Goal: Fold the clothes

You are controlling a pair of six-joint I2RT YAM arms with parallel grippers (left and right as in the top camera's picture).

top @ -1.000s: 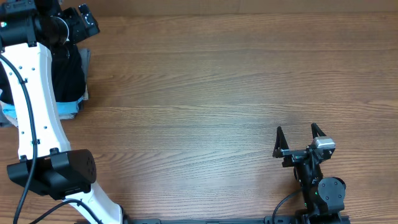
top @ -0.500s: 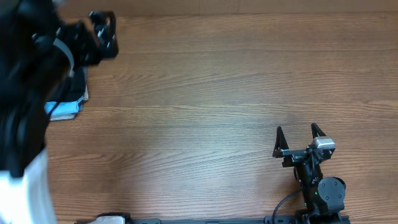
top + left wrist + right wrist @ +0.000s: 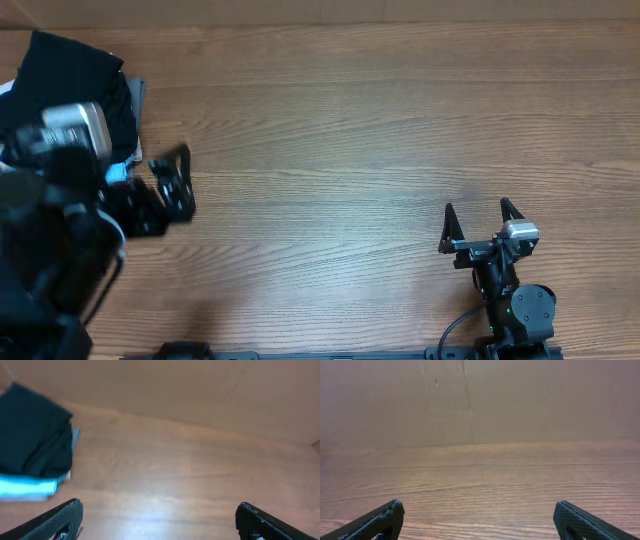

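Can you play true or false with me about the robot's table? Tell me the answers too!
1. The left gripper is holding the black T-shirt. False: its jaws are open and empty.
2. The right gripper is open. True.
3. The black T-shirt lies on a pale blue garment. True.
4. The T-shirt sits in the middle of the table. False: it is at the far left corner in the overhead view.

The T-shirt is black, a garment pale blue. The desk shows brown wood grain. The left pincer and right pincer are black.
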